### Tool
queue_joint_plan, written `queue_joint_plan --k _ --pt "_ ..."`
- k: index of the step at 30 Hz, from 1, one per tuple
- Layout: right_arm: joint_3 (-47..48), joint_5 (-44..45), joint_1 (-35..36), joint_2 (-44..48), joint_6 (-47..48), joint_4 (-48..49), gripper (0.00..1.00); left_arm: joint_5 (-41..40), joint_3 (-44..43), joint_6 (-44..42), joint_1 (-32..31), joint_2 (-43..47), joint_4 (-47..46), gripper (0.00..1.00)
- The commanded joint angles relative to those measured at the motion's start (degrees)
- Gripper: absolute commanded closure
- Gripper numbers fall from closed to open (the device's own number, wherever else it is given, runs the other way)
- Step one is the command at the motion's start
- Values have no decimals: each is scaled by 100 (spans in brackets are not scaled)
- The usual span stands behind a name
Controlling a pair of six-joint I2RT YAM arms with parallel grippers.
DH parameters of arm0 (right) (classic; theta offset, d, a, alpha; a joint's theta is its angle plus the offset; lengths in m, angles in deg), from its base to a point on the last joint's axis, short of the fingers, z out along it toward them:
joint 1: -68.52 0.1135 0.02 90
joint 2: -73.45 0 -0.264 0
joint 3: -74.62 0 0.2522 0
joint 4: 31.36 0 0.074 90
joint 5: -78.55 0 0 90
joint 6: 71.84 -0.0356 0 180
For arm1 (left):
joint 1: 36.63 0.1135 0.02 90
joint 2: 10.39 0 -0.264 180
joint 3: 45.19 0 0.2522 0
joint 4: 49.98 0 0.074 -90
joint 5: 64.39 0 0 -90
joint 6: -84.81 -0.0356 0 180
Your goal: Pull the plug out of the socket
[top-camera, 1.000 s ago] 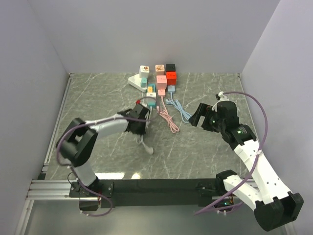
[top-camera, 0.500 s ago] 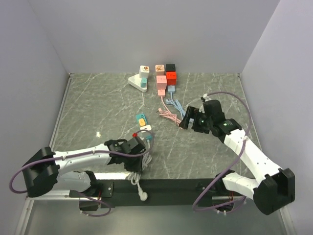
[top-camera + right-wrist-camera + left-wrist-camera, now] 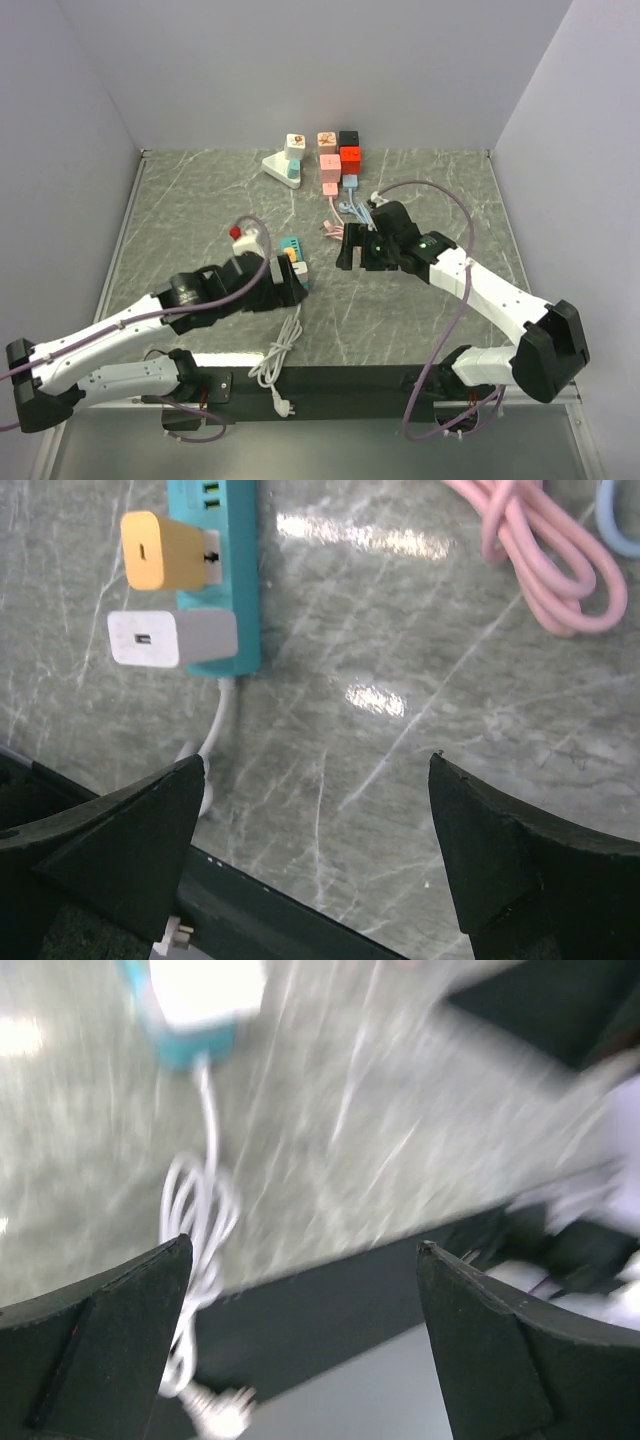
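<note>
A teal socket strip (image 3: 292, 243) (image 3: 222, 570) lies flat on the marble table, with a yellow plug (image 3: 165, 550) and a white plug (image 3: 170, 637) seated in its top. Its white cable (image 3: 283, 345) (image 3: 215, 730) runs down over the table's near edge. My right gripper (image 3: 347, 252) (image 3: 318, 760) hovers open just right of the strip and holds nothing. At the strip's near-left side my left gripper (image 3: 287, 290) (image 3: 305, 1245) is also open and empty. Its view is blurred, showing the strip (image 3: 195, 1010) and the coiled cable (image 3: 200, 1215).
Pink, red and black blocks (image 3: 340, 158) and a white base (image 3: 278, 165) stand at the back. A pink cable (image 3: 334, 226) (image 3: 540, 565) and a blue cable (image 3: 360, 208) lie behind my right gripper. The dark rail (image 3: 330, 380) borders the near edge, and walls close in both sides.
My left gripper has opened and let go of the white cable, then moved up from the near edge to the strip. My right gripper has moved left toward the strip.
</note>
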Motion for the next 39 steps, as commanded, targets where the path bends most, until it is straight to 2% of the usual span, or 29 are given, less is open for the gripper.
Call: queue_joint_plan --k 1,5,7,12,14,19,21,23,27,30,32,36,38,39 --pt "523 456 224 -245 -85 61 1 -856 -615 -34 383 67 -38 1" --pt "1068 912 557 -658 46 -70 1 -962 -705 -131 1209 198 -29 1" --pt "1516 1010 715 -1053 169 -202 1 -901 -609 -289 1815 321 -143 1" --pt "2534 1309 1032 -1967 292 -562 1 -313 -389 -728 2975 428 -731 1" --pt "2773 1353 1137 -2161 310 -607 2 -15 -345 -860 3213 253 -776 1" --pt "3862 2082 1472 -3127 459 -1037 5 636 217 -1133 3943 -55 -1373 1" --pt "4248 2074 1551 -3539 425 -1212 6 786 340 -1125 4180 -144 -1461 1" --pt "4478 2083 1595 -3865 433 -1257 7 1006 446 -1125 4304 -118 -1558 1" --pt "4813 2136 1648 -4367 451 -1424 12 945 569 -1133 4357 84 -1585 1" --pt "4971 2057 1674 -4658 477 -1521 21 1015 718 -1116 4454 225 -1567 1" --pt "4910 1926 1665 -4719 495 -1434 23 1086 798 -1107 4480 312 -1567 1" --pt "4840 1785 1665 -4825 434 -1433 34 1200 1017 -1019 4515 392 -1646 1" --pt "4709 1679 1665 -4825 372 -1381 50 1296 1167 -993 4524 418 -1760 1" --pt "4638 1600 1665 -4799 354 -1328 50 1323 1167 -993 4524 418 -1804 1"
